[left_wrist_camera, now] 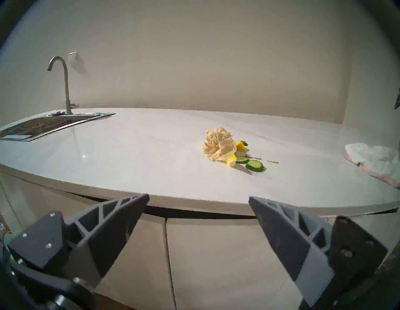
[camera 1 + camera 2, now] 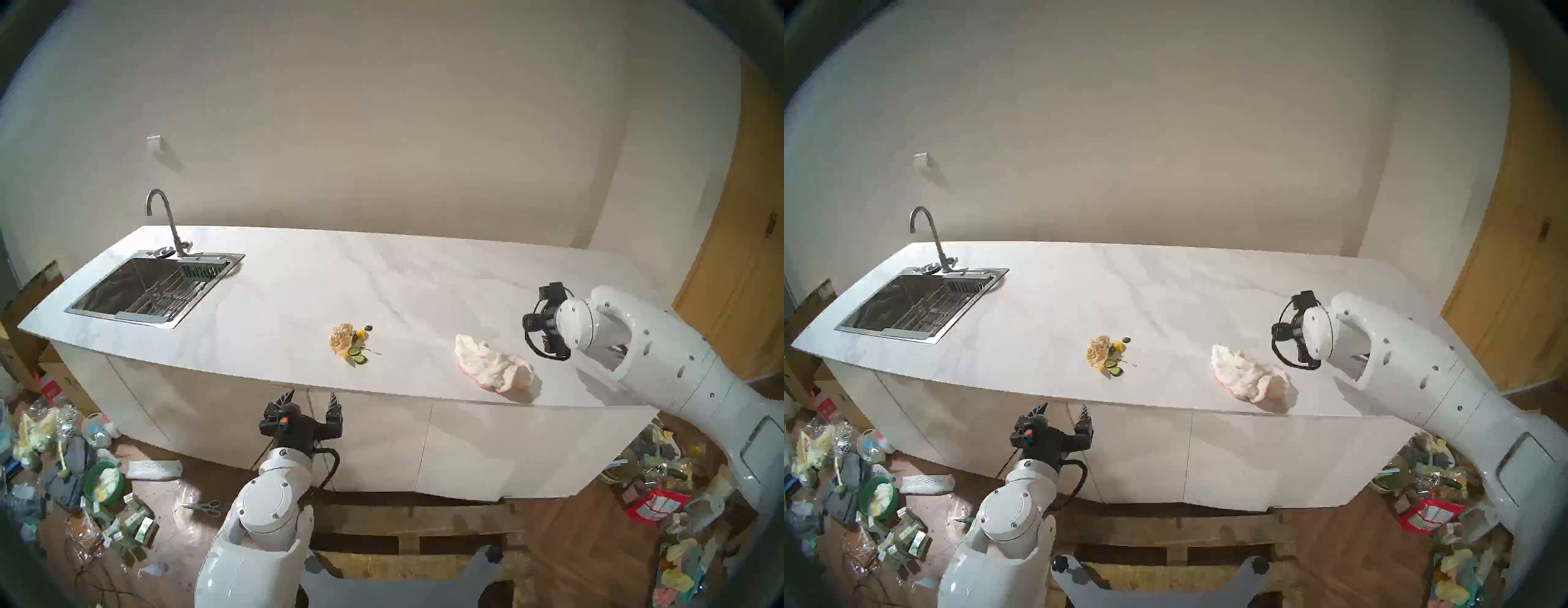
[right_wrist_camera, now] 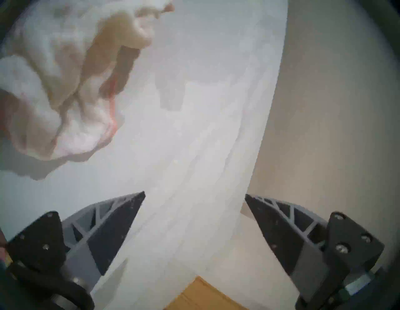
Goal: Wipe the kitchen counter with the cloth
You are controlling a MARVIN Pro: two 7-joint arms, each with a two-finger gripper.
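Note:
The cloth (image 2: 494, 365) (image 2: 1248, 375), a crumpled white terry towel with pink edging, lies near the front right of the white marble-look kitchen counter (image 2: 297, 288). My right gripper (image 3: 194, 193) hovers open and empty over bare counter (image 3: 194, 129), with the cloth (image 3: 56, 86) to its upper left, apart from both fingers. From the head, the right wrist (image 2: 572, 322) shows, just right of the cloth. My left gripper (image 2: 311, 397) (image 1: 198, 197) is open and empty, below the counter's front edge, before the cabinet fronts. The cloth (image 1: 372, 160) shows at that view's right edge.
A tan paper wad (image 2: 341, 337) (image 1: 218, 144) sits mid-counter with cucumber slices (image 1: 254, 165) and lemon bits (image 1: 240, 147). A steel sink (image 2: 144, 288) with faucet (image 2: 163, 216) is at the left end. Clutter covers the floor on the left (image 2: 63, 467) and the right (image 2: 670, 509).

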